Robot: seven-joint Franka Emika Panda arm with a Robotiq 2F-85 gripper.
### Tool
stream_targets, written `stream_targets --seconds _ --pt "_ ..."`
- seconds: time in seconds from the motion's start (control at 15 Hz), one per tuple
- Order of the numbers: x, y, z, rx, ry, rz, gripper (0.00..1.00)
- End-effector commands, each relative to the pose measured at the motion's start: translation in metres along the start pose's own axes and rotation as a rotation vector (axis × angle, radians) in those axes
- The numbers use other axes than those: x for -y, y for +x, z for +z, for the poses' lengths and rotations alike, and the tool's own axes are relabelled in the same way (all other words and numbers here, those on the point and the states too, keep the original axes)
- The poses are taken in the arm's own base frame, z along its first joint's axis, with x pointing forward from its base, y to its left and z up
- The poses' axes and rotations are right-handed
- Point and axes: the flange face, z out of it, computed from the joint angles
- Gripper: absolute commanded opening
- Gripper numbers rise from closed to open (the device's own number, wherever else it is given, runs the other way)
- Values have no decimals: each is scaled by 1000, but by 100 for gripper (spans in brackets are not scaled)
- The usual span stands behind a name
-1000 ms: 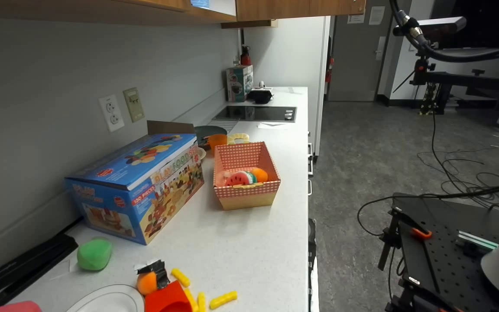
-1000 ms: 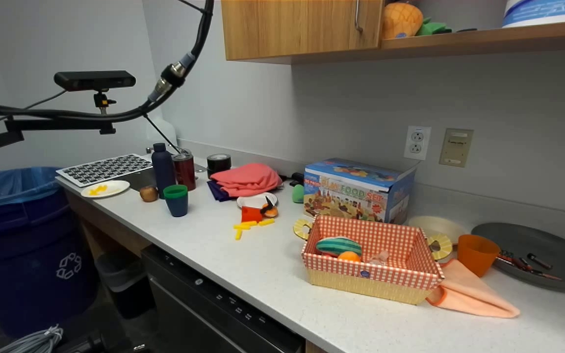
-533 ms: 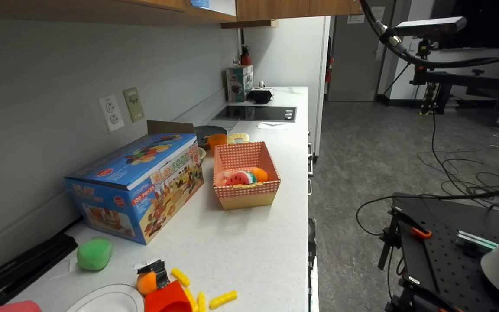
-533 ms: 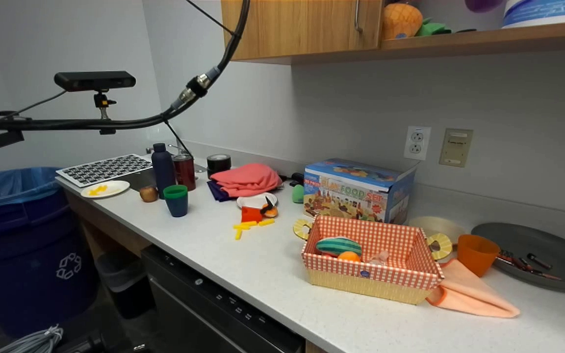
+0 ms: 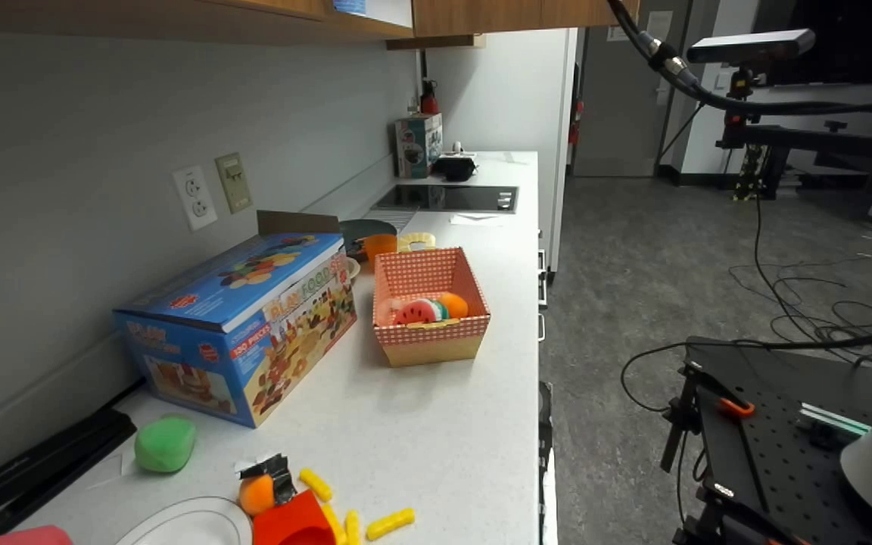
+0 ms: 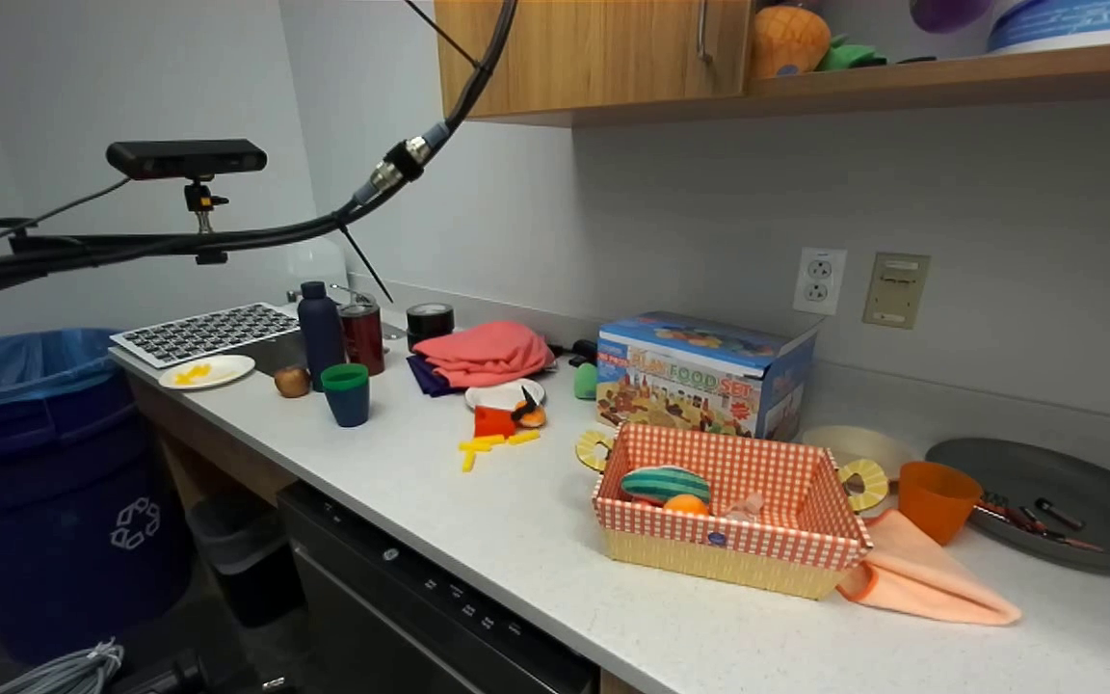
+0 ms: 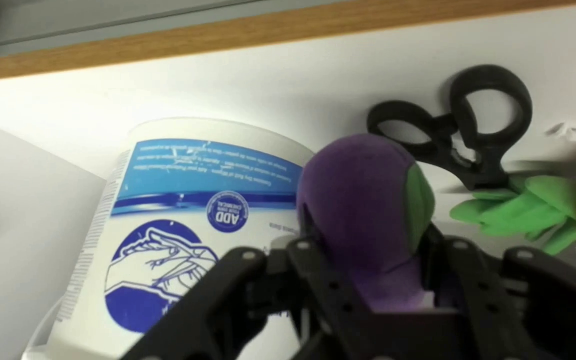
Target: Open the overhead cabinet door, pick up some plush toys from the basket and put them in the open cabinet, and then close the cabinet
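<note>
Gripper (image 7: 370, 235), out of frame in both ext. views, releases purple plush (image 7: 360, 195), part hidden by its jaws, at open cab. (image 6: 594, 58), top cut off. Near side of basket (image 6: 728, 567) part-hides toys (image 6: 666, 482).

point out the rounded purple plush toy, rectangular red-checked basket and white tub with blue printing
Rounded purple plush toy (image 7: 358, 195): wrist view, on its purple body.
Rectangular red-checked basket (image 6: 757, 472): in an exterior view, on its inner wall.
White tub with blue printing (image 7: 173, 235): wrist view, on its printed side.

Toys (image 6: 668, 483) lie in the basket (image 6: 728, 559) beside the box (image 6: 685, 381).
</note>
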Motion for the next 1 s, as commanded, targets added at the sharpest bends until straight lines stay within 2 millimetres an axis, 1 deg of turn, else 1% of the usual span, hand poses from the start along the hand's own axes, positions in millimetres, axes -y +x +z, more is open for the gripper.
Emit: stream_targets --seconds 0.0,0.13,0.2,0.4,0.53,0.8,0.93 --pt "4 17 -14 -51 37 -20 78" --pt "10 23 -25 -70 43 -30 94" --pt "13 25 -30 -78 41 -36 99" --pt "15 27 -42 -91 45 -35 100" --pt "14 23 -52 -82 41 -13 100" --pt "12 1 -71 -13 14 43 100" --pt "14 -17 -80 20 3 56 100"
